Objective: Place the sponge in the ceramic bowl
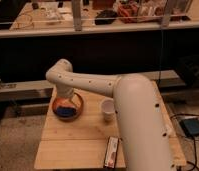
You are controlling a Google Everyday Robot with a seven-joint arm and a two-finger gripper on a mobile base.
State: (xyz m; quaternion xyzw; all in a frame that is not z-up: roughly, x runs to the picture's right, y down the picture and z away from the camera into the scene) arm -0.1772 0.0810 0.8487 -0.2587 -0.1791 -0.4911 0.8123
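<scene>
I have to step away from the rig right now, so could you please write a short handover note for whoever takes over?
Pincer: low over the ceramic bowl, at the end of the arm that reaches across the wooden table.
Sponge: blue shows inside the bowl, right under the pincer.
Done: the sponge looks to be in the bowl; whether it has been let go cannot be told.
Left: confirm the release, then lift the arm clear, probably straight up, minding the white cup beside the bowl.
</scene>
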